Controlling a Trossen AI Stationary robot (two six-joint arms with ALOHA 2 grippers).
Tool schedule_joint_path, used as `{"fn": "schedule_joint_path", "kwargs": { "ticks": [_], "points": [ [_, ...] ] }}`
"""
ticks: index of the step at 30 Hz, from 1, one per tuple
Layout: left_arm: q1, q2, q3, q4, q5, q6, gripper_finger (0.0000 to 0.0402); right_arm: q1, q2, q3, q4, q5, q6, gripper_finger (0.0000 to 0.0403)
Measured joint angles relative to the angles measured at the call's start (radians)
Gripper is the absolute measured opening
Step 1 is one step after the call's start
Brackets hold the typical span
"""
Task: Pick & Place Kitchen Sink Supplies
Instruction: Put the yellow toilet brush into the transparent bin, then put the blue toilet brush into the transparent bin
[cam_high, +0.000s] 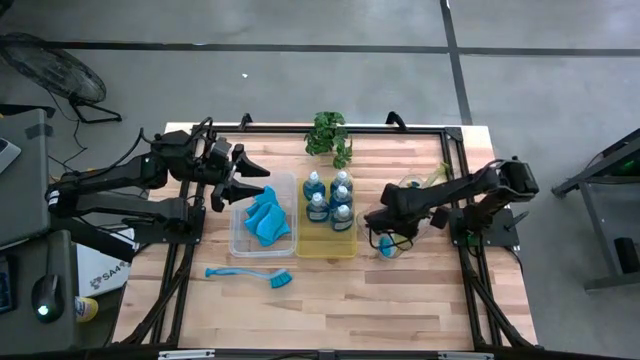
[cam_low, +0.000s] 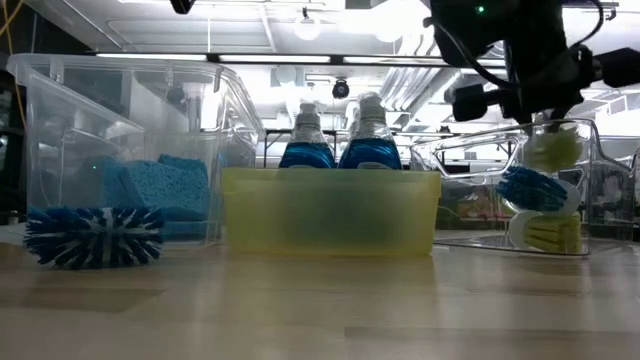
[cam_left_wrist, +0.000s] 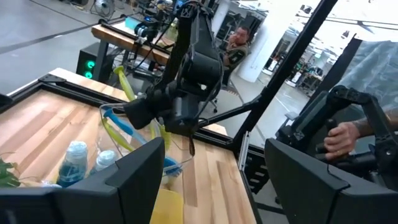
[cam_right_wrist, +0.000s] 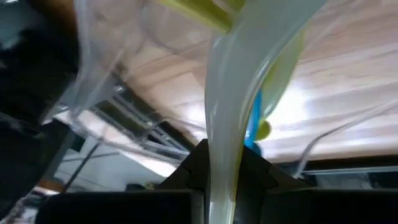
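My right gripper (cam_high: 380, 224) (cam_low: 530, 100) is over the clear holder (cam_high: 396, 244) (cam_low: 595, 180) on the table's right, shut on a pale yellow-green dish brush (cam_right_wrist: 249, 93). A blue brush head (cam_low: 530, 187) and a yellow one (cam_low: 550, 232) sit in that holder. My left gripper (cam_high: 248, 186) (cam_left_wrist: 214, 186) hangs open above the left edge of the clear tray (cam_high: 236, 240), which holds blue sponges (cam_high: 265, 220) (cam_low: 165, 185). Soap bottles (cam_high: 330, 198) (cam_low: 340, 150) stand in the yellow tray (cam_high: 325, 246) (cam_low: 330, 210). A blue brush (cam_high: 250, 274) (cam_low: 92, 237) lies on the table. My right gripper pinches the pale brush's handle (cam_right_wrist: 221, 168) between its two fingers (cam_right_wrist: 186, 171), and the handle runs on forward past them. A pale brush head (cam_low: 555, 150) shows just below the gripper, inside the holder's walls and above the other heads.
A small potted plant (cam_high: 328, 135) stands at the far edge behind the trays. The near half of the wooden table (cam_high: 330, 310) is bare apart from the blue brush. Beyond the table, a person's hand (cam_left_wrist: 342, 134) rests on a control arm.
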Motion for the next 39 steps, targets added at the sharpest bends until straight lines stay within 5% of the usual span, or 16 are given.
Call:
{"fn": "schedule_joint_path", "kwargs": {
  "ticks": [21,39],
  "points": [
    [0.0,0.001,0.0,0.0,0.003,-0.003,0.0272,0.072,0.0,0.01,0.249,-0.021,-0.112,0.0034],
    [0.0,0.001,0.0,0.001,0.002,-0.004,0.0272,0.072,0.0,0.009,0.26,-0.016,0.114,0.0084]
  ]
}}
